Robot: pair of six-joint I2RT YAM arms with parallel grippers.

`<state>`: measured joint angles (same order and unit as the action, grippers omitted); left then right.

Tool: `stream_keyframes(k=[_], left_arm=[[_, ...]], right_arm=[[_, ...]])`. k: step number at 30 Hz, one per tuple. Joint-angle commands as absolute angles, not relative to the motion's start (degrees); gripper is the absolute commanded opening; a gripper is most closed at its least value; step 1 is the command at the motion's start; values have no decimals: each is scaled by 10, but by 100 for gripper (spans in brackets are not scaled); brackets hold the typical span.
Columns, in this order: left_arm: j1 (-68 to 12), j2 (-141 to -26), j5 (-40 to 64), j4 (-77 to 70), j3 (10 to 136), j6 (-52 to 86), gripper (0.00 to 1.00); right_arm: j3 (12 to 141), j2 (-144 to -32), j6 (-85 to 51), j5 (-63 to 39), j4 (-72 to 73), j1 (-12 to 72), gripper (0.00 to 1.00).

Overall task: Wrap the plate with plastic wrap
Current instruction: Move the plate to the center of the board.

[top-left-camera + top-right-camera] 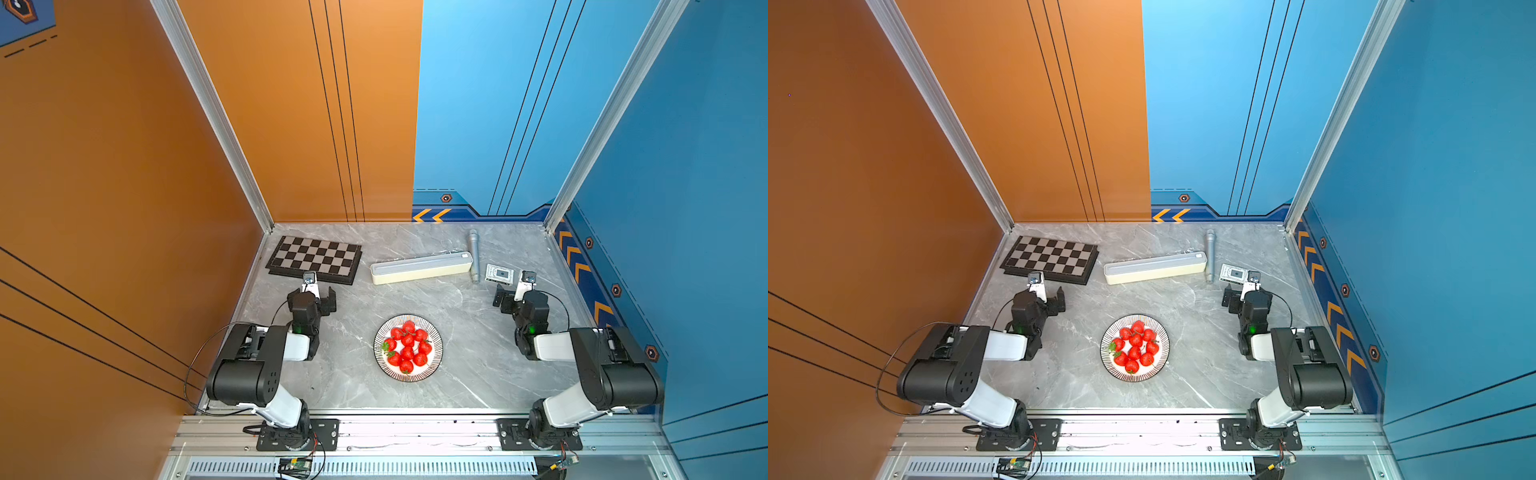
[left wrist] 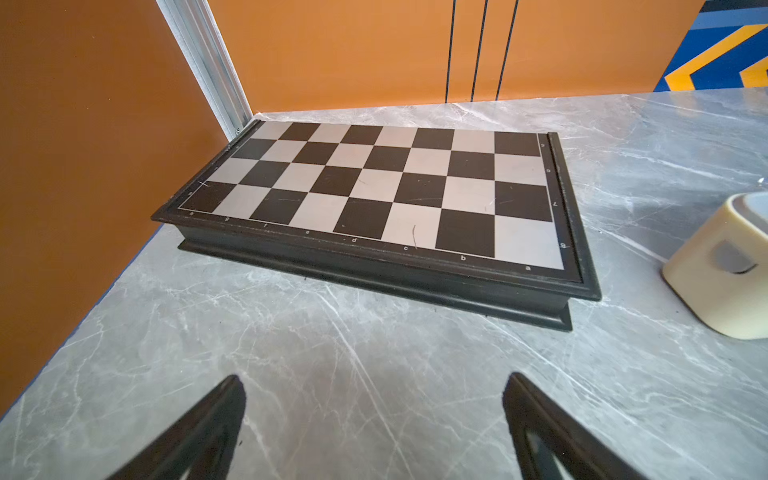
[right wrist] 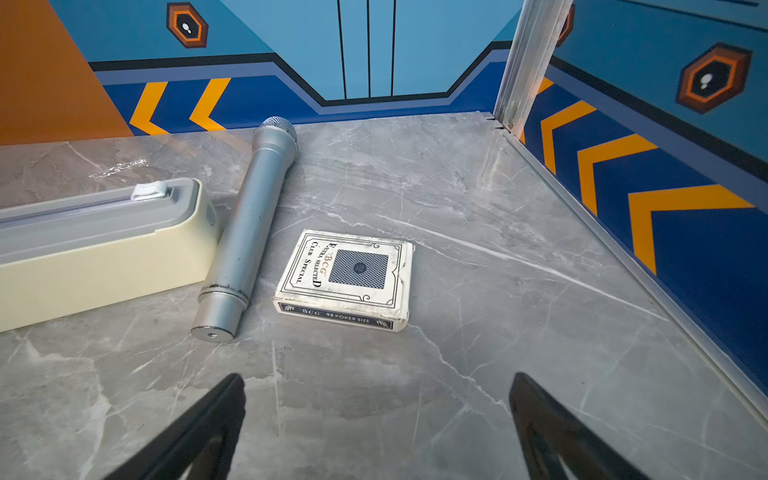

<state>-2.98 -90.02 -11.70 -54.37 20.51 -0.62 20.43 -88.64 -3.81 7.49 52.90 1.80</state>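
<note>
The plate [image 1: 409, 318] [image 1: 1135, 317], white with a black-striped rim, lies at the table's middle front and holds several red strawberries [image 1: 408, 347]. The plastic wrap box [image 1: 422, 268] [image 1: 1154, 268], cream with a grey lid, lies farther back. Its ends show in the wrist views [image 2: 723, 270] [image 3: 95, 245]. A bit of crinkly film [image 3: 120, 168] lies behind the box. My left gripper [image 1: 311, 296] [image 2: 374, 386] is open above bare table, left of the plate. My right gripper [image 1: 519, 296] [image 3: 376, 386] is open too, right of the plate. Neither touches anything.
A black-and-grey chessboard [image 1: 314, 259] [image 2: 374, 195] lies at the back left, just ahead of the left gripper. A grey microphone [image 1: 474, 255] [image 3: 245, 232] lies against the box's right end. A deck of cards [image 1: 500, 274] [image 3: 349, 278] lies ahead of the right gripper. Walls enclose three sides.
</note>
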Motion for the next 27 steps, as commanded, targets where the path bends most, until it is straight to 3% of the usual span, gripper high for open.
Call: stream_keyframes(k=[1, 27], left_arm=[[-30, -896, -106, -538, 214, -11, 99], [-23, -878, -92, -547, 199, -3, 99]], right_arm=[[215, -886, -34, 68, 515, 13, 100], [211, -880, -49, 55, 520, 0, 100]])
